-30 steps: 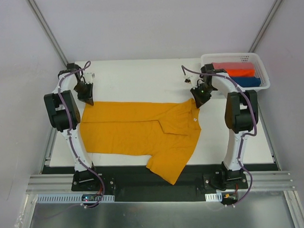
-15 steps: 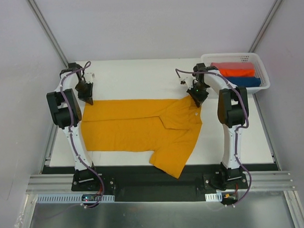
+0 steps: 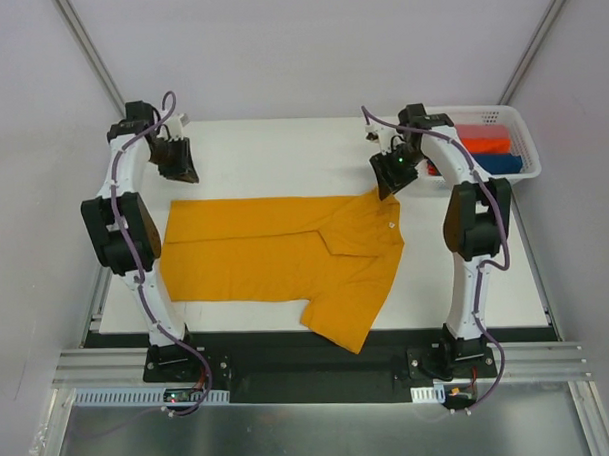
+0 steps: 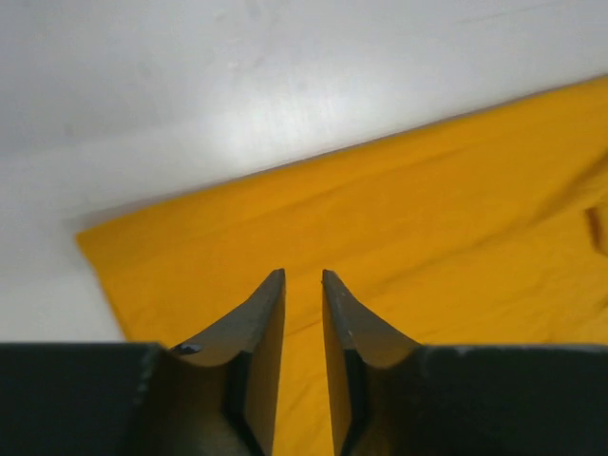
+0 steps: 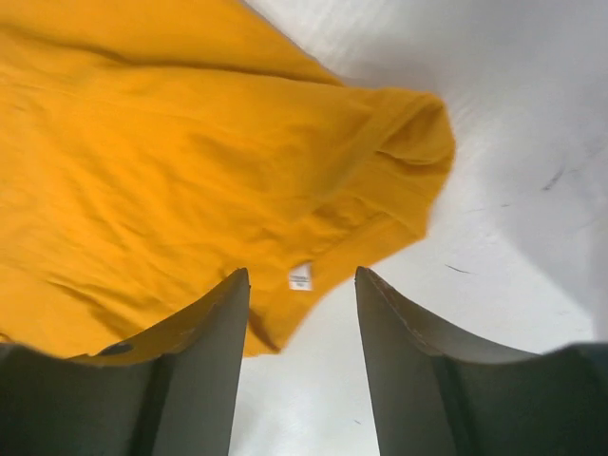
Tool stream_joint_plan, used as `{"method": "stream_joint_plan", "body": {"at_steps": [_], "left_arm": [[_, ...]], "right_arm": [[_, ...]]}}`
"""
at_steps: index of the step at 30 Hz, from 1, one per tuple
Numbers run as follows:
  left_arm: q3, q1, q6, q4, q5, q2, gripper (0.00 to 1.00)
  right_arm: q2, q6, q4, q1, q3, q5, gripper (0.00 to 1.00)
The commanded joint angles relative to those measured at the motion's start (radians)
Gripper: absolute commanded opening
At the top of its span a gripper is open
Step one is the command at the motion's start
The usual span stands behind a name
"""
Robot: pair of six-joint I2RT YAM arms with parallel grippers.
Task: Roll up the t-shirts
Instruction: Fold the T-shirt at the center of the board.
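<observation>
Mustard-yellow t-shirt (image 3: pixel 275 254) lies flat on the worktop (image 3: pixel 282 149) beneath both empty pairs, left fingers (image 4: pixel 256 332) barely parted beside its corner, right fingers (image 5: pixel 204 332) wider, framing the collar label (image 5: pixel 300 276); probably best to pinch both edges level before rolling.

White table (image 3: pixel 282 149) w/ pale grey walls (image 3: pixel 308 48), white basket (image 3: pixel 460 109) far-right corner, alu rail (image 3: pixel 99 370) near edge.

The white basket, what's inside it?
Inside the white basket lie red cloth and blue cloth. The right arm covers one end, and its bottom is hidden.
</observation>
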Motion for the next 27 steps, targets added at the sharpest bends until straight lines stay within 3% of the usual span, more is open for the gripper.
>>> {"method": "stream_joint_plan", "body": {"at_steps": [1, 3, 7, 11, 19, 27], "left_arm": [[-0.143, -0.120, -0.093, -0.002, 0.262, -0.189, 0.25], [-0.201, -0.168, -0.175, 0.020, 0.322, -0.212, 0.31], [-0.209, -0.408, -0.272, 0.052, 0.296, -0.183, 0.36], [-0.203, -0.542, -0.366, 0.100, 0.302, -0.119, 0.40], [-0.176, -0.653, -0.484, 0.155, 0.315, 0.062, 0.43], [-0.160, -0.742, -0.565, 0.198, 0.345, 0.171, 0.48]], "right_arm": [[-0.104, 0.129, -0.054, 0.002, -0.062, -0.147, 0.53], [-0.110, 0.152, -0.048, 0.000, -0.113, -0.144, 0.53], [-0.124, 0.186, -0.049, -0.004, -0.147, -0.164, 0.53], [-0.135, 0.208, -0.025, -0.043, -0.133, -0.167, 0.53], [-0.056, 0.229, -0.017, -0.078, -0.085, -0.211, 0.52], [-0.107, 0.237, -0.023, -0.084, -0.193, -0.243, 0.52]]}}
